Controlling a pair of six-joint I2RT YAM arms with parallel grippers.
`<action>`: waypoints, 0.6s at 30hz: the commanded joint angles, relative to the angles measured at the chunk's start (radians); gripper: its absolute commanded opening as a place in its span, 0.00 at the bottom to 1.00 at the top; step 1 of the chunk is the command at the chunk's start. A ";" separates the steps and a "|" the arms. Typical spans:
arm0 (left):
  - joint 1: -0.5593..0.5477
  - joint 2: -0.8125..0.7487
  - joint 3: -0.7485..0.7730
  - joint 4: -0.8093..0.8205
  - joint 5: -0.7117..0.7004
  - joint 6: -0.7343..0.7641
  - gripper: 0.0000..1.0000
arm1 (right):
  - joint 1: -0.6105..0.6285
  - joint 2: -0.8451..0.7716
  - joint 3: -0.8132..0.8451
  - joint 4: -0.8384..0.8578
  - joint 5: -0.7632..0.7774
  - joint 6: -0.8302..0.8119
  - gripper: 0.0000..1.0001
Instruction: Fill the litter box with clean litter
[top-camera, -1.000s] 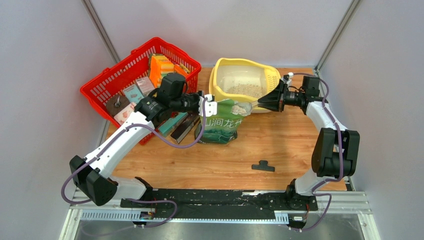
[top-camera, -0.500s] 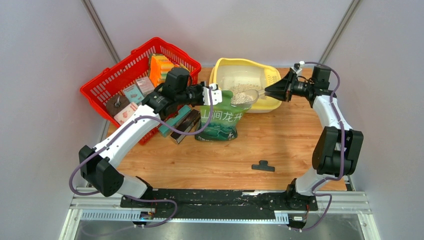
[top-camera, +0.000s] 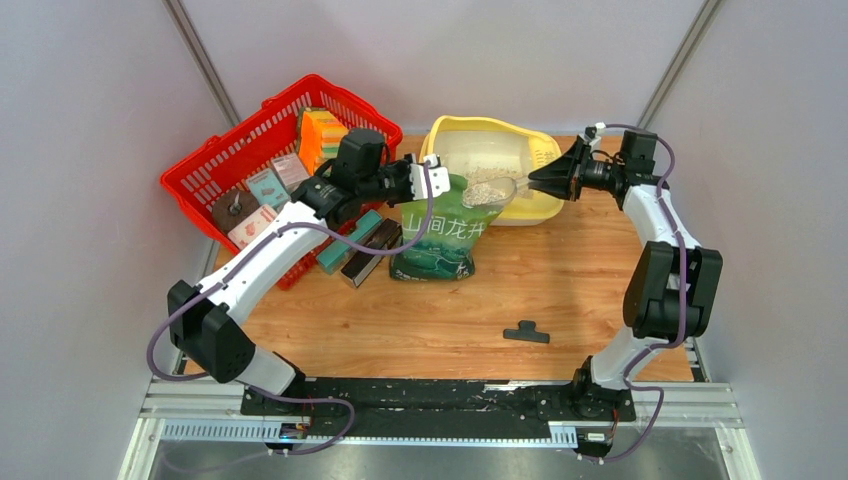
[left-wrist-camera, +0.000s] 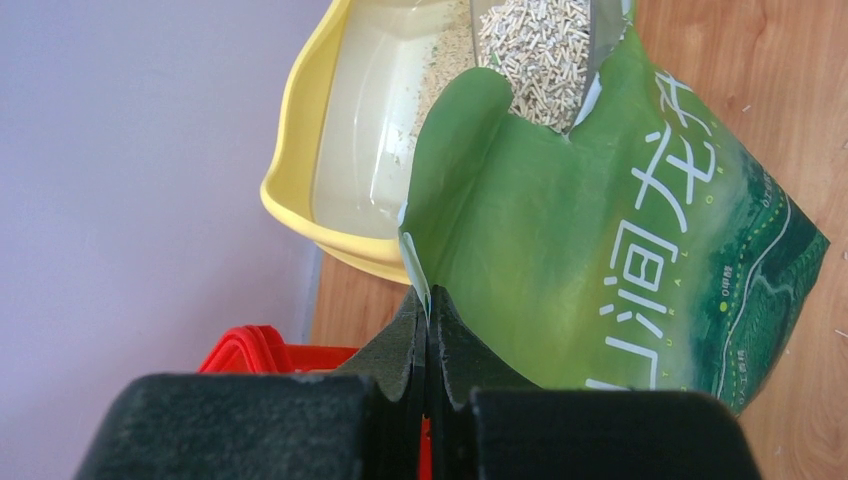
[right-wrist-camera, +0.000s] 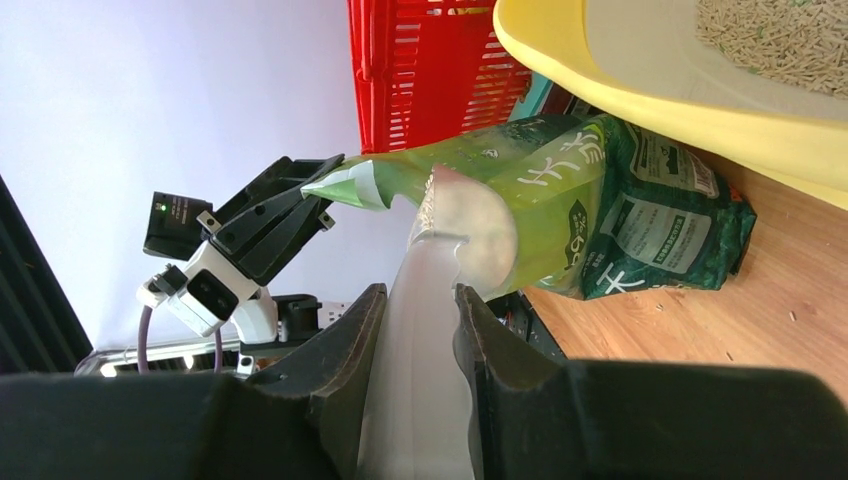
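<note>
As we judge it, the likeliest slip from here is a spill. The scoop (top-camera: 490, 190) is heaped with clean litter (left-wrist-camera: 540, 50) and hangs just over the mouth of the green bag (top-camera: 440, 240), close to the near rim of the litter box (top-camera: 538, 205). Any tip or jolt while crossing that raised rim would scatter granules over the worktop (top-camera: 450, 320). The right fingers (right-wrist-camera: 340, 350) are clamped on the scoop's smooth, clear handle, and we think the loaded bowl, so far out from the grip, could make it twist. The left fingers (left-wrist-camera: 400, 345) are pinched tight on only a thin lip of the bag's top edge. Should that lip pull free, the mouth would sag or the bag lean over.

The litter is a loose mass of short, pale beige pellets — dry and free-running by the look of it. Some lies in the box's white basin as a thin patch, with much of the floor bare, so we reckon the filling is far from done. The box sits at the far side of the worktop, just behind the bag and to the right of the red basket (top-camera: 260, 150).
</note>
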 joint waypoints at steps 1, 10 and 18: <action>0.002 0.004 0.098 0.188 -0.009 -0.005 0.00 | -0.008 0.024 0.051 0.053 -0.019 0.027 0.00; 0.005 0.088 0.190 0.171 -0.040 -0.037 0.00 | -0.031 0.146 0.120 0.286 -0.038 0.245 0.00; 0.009 0.156 0.244 0.140 -0.089 -0.062 0.00 | -0.058 0.255 0.240 0.395 -0.030 0.334 0.00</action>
